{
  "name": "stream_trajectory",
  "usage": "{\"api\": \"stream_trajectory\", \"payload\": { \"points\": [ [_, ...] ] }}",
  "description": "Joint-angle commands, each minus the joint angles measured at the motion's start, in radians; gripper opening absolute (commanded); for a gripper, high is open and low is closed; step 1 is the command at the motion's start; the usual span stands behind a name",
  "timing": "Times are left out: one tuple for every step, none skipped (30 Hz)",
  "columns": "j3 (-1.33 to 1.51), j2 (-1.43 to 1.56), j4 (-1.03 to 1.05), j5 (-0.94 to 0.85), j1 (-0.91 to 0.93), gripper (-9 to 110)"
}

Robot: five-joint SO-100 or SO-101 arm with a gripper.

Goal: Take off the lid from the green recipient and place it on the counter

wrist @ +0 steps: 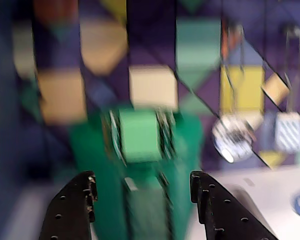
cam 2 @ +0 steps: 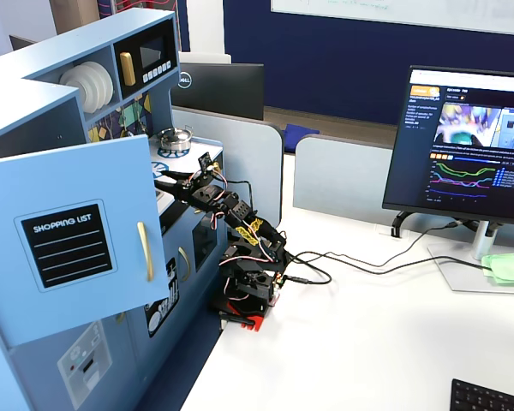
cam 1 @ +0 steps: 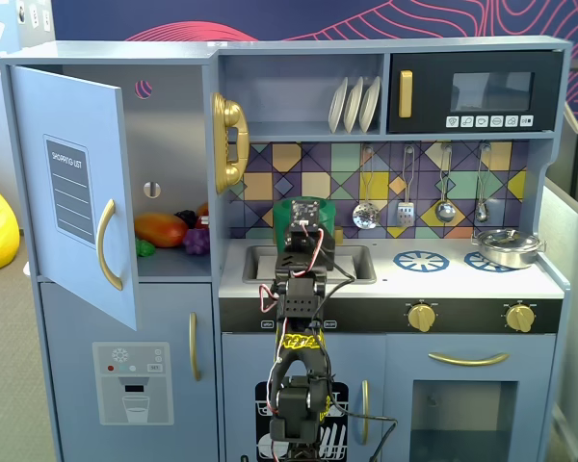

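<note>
Patterned tiles back the pale grey toy-kitchen counter (cam 1: 462, 279). Black 2-finger end effector (wrist: 142, 187) stands wide and empty, its fingers flanking the tall dark-green plastic recipient (wrist: 97, 165) without visibly touching it. That recipient (cam 1: 302, 214) stands behind the inset sink; its contents are hidden. At 12 o'clock from the end effector sits the light-green band-handled lid (wrist: 140, 135), seemingly still on. Judged so, nothing is done: gripping, lifting and setting down remain. Toward 3 o'clock, a silver metal pot (cam 1: 507, 247) rests on a burner ring.
</note>
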Motion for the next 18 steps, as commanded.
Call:
{"api": "stream_trajectory", "payload": {
  "points": [
    [-0.098,-0.077,-0.067,0.021,-0.008,13],
    [-0.109,-0.094,-0.071,0.015,-0.003,12],
    [-0.124,-0.11,-0.064,0.014,0.005,11],
    [-0.14,-0.126,-0.057,0.011,0.006,11],
    [-0.155,-0.143,-0.048,0.006,0.008,11],
    [-0.173,-0.16,-0.032,0.0,0.011,11],
    [-0.195,-0.178,-0.014,-0.002,0.011,10],
    [-0.215,-0.198,0.009,-0.014,0.011,10],
    [-0.235,-0.215,0.038,-0.038,0.011,11],
    [-0.249,-0.23,0.051,-0.055,0.012,12],
    [-0.259,-0.245,0.051,-0.054,0.014,14],
    [-0.273,-0.259,0.049,-0.048,0.012,15],
    [-0.285,-0.272,0.055,-0.046,0.012,16],
    [-0.296,-0.282,0.066,-0.048,0.012,16],
    [-0.305,-0.293,0.075,-0.048,0.014,18],
    [-0.316,-0.304,0.084,-0.049,0.018,20],
    [-0.328,-0.318,0.094,-0.054,0.021,22],
    [-0.344,-0.33,0.098,-0.051,0.021,25]
  ]
}}
